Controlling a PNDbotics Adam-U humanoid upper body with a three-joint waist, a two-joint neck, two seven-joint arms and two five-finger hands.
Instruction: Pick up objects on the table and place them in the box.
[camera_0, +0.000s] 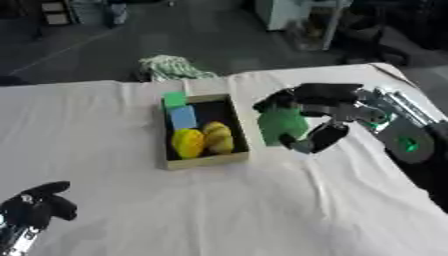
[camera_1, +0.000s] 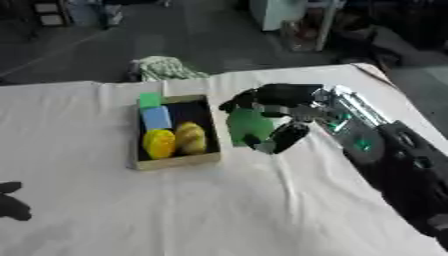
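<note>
Right hand (camera_0: 317, 116) seen at centre right, fingers curled round something green; left hand (camera_0: 37, 205) raised lower left, fingers curled.

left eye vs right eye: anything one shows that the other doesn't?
Left eye only: most of the left hand, fingers curled, holding nothing, at the lower left corner. Right eye only: more of the right arm's black forearm. Both: the right hand curled round a green object just right of the box, which holds yellow, blue and green items.
</note>
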